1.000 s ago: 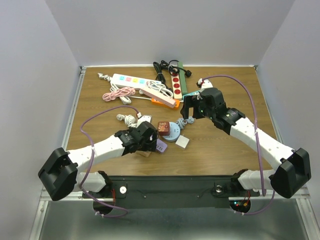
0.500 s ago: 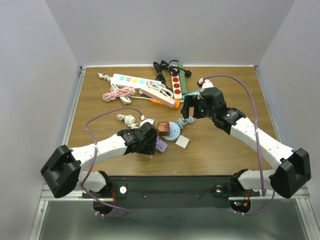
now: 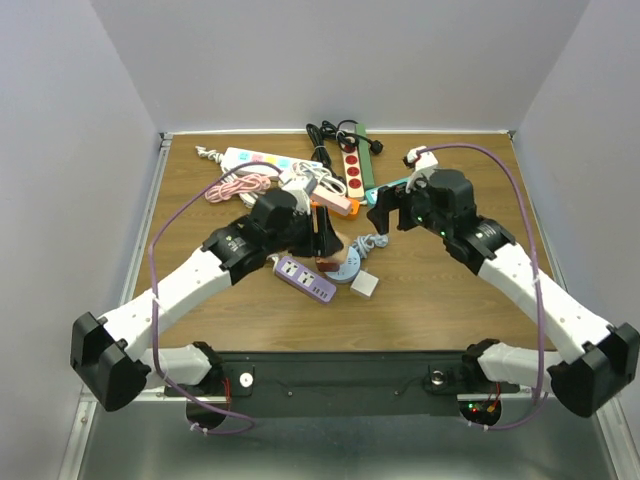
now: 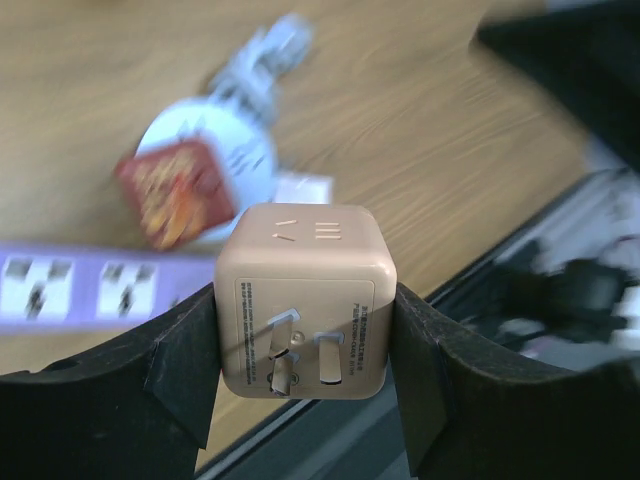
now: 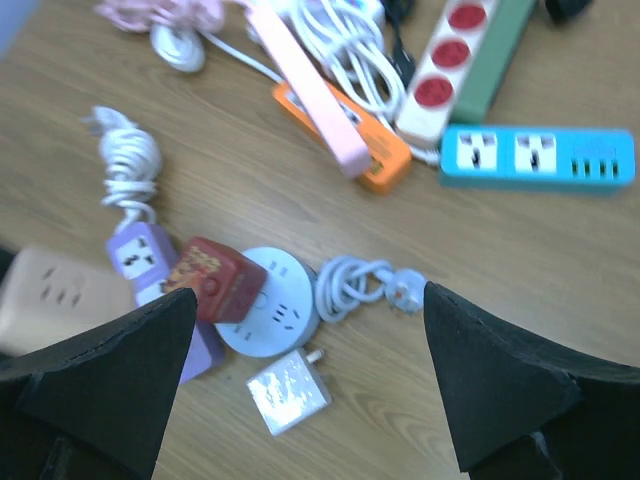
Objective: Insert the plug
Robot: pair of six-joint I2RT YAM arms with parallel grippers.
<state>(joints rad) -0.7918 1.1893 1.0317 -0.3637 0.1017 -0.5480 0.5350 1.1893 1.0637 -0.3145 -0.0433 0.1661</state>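
The plug is a beige cube (image 4: 306, 300) with metal prongs facing the left wrist camera. My left gripper (image 4: 306, 345) is shut on its two sides and holds it in the air above the table. From above, that gripper (image 3: 325, 235) hangs just behind the round white socket (image 3: 347, 268), which carries a red cube plug (image 5: 212, 278). A purple power strip (image 3: 305, 279) lies to the socket's left. My right gripper (image 3: 385, 215) is open and empty, up over the table right of the socket. Its wrist view looks down on the round socket (image 5: 268, 302).
A small silver charger (image 5: 288, 392) and a coiled white cord (image 5: 365, 285) lie by the round socket. At the back lie a blue strip (image 5: 535, 158), a green-and-red strip (image 3: 355, 165), orange (image 5: 350, 140), pink (image 5: 305, 90) and white (image 3: 255, 160) strips, and a pink cable (image 3: 235, 187).
My left gripper closed on the beige plug near the front edge, lifted it and swung it back and right over the round socket, uncovering the purple strip. The right gripper rose slightly.
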